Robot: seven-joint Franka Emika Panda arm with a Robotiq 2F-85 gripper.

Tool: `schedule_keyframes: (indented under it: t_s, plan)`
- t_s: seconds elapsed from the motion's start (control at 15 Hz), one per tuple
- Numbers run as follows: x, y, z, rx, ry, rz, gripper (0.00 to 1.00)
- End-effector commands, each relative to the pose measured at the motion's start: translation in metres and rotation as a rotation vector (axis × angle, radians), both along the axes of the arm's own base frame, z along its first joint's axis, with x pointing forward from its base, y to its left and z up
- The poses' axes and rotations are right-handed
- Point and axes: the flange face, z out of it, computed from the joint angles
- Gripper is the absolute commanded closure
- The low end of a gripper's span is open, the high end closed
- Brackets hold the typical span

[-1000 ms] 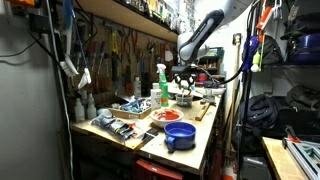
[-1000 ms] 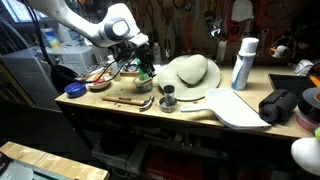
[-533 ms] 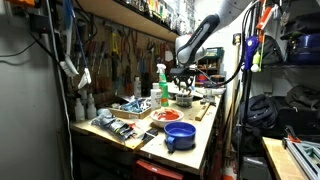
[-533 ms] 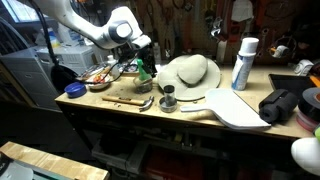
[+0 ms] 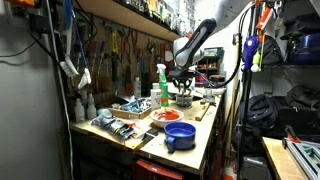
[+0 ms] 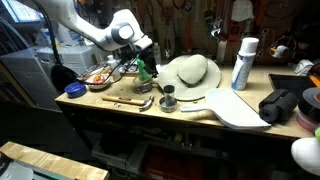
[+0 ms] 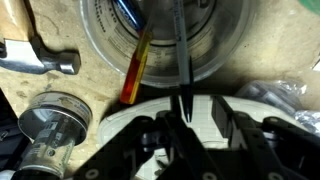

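My gripper [image 7: 198,120] hangs over the workbench by a clear round bowl [image 7: 100,45] that holds hand tools, one with a red and yellow handle [image 7: 135,70]. A thin dark rod [image 7: 182,60] runs from the bowl to a tip between my fingers, close to one finger. The fingers stand apart with white surface showing between them. In both exterior views the gripper [image 6: 142,68] [image 5: 182,80] sits low beside a green bottle [image 6: 146,72], between the tool bowl [image 6: 100,76] and a straw hat [image 6: 190,70].
A metal jar [image 7: 45,125] and a hammer head [image 7: 40,55] lie beside the bowl. A small jar [image 6: 168,100], white spray can [image 6: 243,62], white board [image 6: 240,108], blue bowl [image 5: 180,135] and red dish [image 5: 167,115] crowd the bench.
The gripper has shifted slightly, lower and closer to the green bottle and the hat. Nothing else on the bench has moved.
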Motion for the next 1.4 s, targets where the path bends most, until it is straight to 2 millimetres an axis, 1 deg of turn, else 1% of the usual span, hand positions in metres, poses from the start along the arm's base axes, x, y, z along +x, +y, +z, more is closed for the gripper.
schedule_keyframes:
  t_s: [0.0,0.07,0.2,0.4,0.47,0.53,0.6,0.67,0.73,0.87,0.93,1.13,1.2,1.33]
  plan:
    - [0.001,0.000,-0.007,-0.008,0.033,-0.009,0.53]
    - [0.001,0.000,-0.008,-0.008,0.034,-0.010,0.55]
    - [0.000,-0.001,-0.009,-0.008,0.035,-0.012,0.52]
    - [0.000,-0.002,-0.009,-0.009,0.036,-0.014,0.52]
    - [-0.001,-0.003,-0.009,-0.009,0.035,-0.016,0.55]
    - [-0.001,-0.004,-0.010,-0.010,0.035,-0.016,0.77]
    - [-0.001,-0.004,-0.010,-0.012,0.036,-0.016,0.81]
    - [-0.001,-0.004,-0.010,-0.013,0.036,-0.016,0.91]
    - [0.000,-0.004,-0.009,-0.014,0.033,-0.015,0.96]
    - [-0.001,-0.002,-0.002,-0.019,0.021,-0.010,1.00]
    - [-0.002,0.000,0.002,-0.022,0.013,-0.007,0.95]
    - [-0.008,0.005,0.017,-0.040,-0.015,0.003,0.95]
    - [-0.010,0.006,0.023,-0.048,-0.021,0.009,0.95]
    - [-0.023,0.011,0.040,-0.082,-0.005,0.036,0.95]
